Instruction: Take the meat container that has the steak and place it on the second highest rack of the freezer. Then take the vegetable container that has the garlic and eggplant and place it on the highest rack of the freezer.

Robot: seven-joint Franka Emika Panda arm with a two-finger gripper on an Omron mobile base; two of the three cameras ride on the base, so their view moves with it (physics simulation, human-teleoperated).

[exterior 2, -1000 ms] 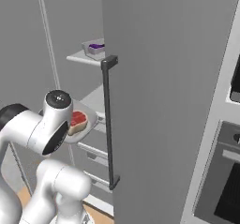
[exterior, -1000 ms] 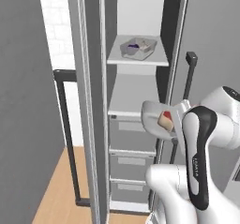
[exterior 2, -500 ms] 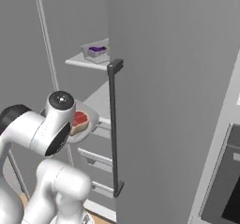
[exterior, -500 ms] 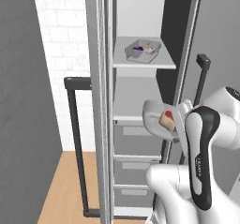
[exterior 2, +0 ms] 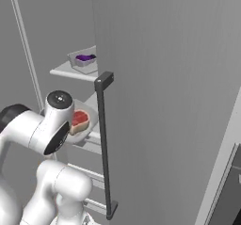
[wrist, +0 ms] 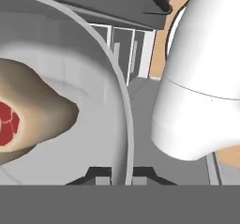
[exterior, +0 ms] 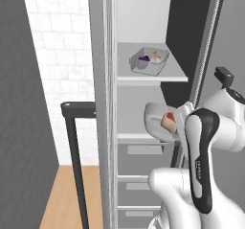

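In the hand view my gripper (wrist: 117, 175) is shut on the rim of the round grey meat container (wrist: 89, 138), with the steak (wrist: 28, 120) lying inside to the left. The container (exterior: 158, 122) with its steak (exterior: 168, 121) hangs in front of the open freezer (exterior: 143, 103), just above the lower flat shelf (exterior: 139, 138); my arm hides the hand there. The vegetable container (exterior: 149, 60) stands on the highest rack (exterior: 158, 77), holding the eggplant (exterior: 142, 58) and garlic (exterior: 155, 56). The right base view has steak (exterior 2: 79, 120), vegetable container (exterior 2: 84, 59) and rack (exterior 2: 70, 71).
The open freezer door (exterior 2: 169, 101) with its long dark bar handle (exterior 2: 106, 144) stands close to the right of the held container. Grey drawers (exterior: 139, 185) lie below the shelves. Another dark bar handle (exterior: 76, 151) and a white brick wall (exterior: 62, 55) are to the left.
The whole picture has shifted, so the base has driven: the freezer now looks nearer and sits further right in the left base view. The container stays in my grip at much the same height.
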